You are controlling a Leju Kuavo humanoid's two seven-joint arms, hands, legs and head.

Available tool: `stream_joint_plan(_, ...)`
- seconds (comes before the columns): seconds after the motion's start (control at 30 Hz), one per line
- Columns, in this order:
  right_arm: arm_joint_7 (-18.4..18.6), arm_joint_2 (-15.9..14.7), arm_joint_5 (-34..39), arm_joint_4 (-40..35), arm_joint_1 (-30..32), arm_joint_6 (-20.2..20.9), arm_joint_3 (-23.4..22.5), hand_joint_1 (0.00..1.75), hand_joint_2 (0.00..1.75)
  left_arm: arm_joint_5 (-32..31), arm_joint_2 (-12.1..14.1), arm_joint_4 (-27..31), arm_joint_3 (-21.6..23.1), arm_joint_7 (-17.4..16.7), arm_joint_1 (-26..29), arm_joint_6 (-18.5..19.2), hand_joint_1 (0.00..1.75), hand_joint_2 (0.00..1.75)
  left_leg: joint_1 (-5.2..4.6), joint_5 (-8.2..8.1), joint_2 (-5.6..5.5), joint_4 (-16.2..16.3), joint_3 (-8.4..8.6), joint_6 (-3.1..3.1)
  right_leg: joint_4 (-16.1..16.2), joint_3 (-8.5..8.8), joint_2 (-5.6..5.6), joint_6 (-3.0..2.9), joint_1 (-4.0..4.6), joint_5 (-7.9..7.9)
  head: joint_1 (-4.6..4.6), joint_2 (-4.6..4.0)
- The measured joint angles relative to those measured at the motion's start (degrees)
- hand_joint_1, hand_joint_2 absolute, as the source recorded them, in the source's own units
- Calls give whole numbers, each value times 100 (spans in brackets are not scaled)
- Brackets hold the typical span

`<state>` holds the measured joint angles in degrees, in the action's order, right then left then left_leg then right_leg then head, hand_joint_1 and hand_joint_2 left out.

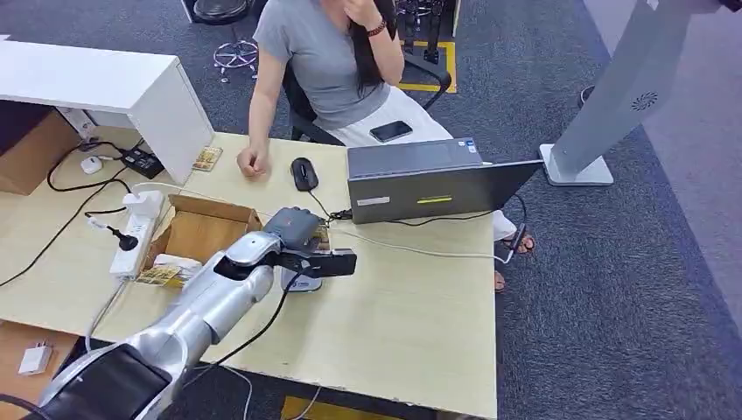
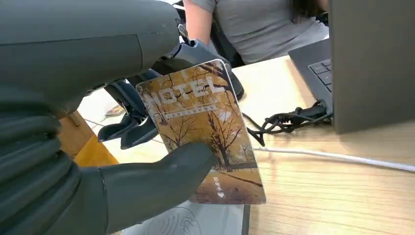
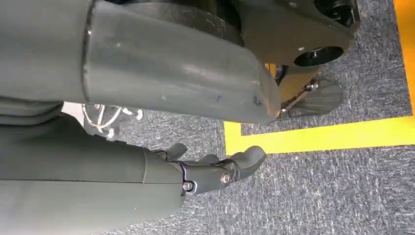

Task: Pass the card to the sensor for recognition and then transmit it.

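Note:
My left hand (image 1: 293, 232) reaches over the middle of the wooden table (image 1: 411, 332) and holds a hotel card (image 2: 205, 132) printed with autumn trees. The thumb (image 2: 161, 181) presses on the card's face while the darker fingers (image 2: 127, 127) lie behind it. The card stands tilted just above a pale sensor pad (image 2: 195, 220); in the head view a bit of the card (image 1: 322, 238) shows beside the hand, with the sensor (image 1: 302, 282) under it. My right hand (image 3: 220, 171) hangs over the grey carpet with its fingers loosely apart and nothing in them.
A person sits across the table, one hand (image 1: 254, 162) resting near a black mouse (image 1: 304, 173). A grey laptop (image 1: 429, 179) stands at the far right with cables (image 1: 420, 252) trailing. To the left are an open cardboard box (image 1: 206, 229), loose cards (image 1: 162, 274) and a power strip (image 1: 136, 232).

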<state>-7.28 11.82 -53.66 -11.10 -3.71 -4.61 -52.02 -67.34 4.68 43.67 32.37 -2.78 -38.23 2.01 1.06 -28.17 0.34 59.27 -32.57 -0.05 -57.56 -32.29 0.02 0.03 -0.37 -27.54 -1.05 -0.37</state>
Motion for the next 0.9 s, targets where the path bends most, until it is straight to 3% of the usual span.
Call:
stream_joint_plan(0.27, 0, 0, -26, 0, 0, -7, -9, 0, 0, 79, -26, -68, 2, -149, -44, -158, 175, 175, 0, 6, 0, 0, 0, -3, 0, 0, 0, 0, 0, 4, 0, 0)
stream_joint_plan(0.47, -2, 0, -90, 0, 1, -7, -42, 0, 0, 138, 9, -63, -24, -269, -191, -746, 175, 175, 2, 10, -2, 0, -4, -3, -1, -2, -3, -3, 1, 6, 0, 0)
stream_joint_plan(0.67, -20, 0, -135, 0, 1, -7, -42, 0, 0, 216, 96, -59, -153, -264, -525, -710, 175, 175, 1, 10, -2, 0, -5, -3, -1, -2, -3, -1, 1, 8, 0, 0)
stream_joint_plan(0.9, -22, 0, -135, 0, 1, -7, -42, 0, 0, 219, 122, -59, -164, -247, -559, -719, 175, 175, 1, 10, -2, 0, -5, -3, -1, -2, -3, 0, 1, 8, 0, 0)
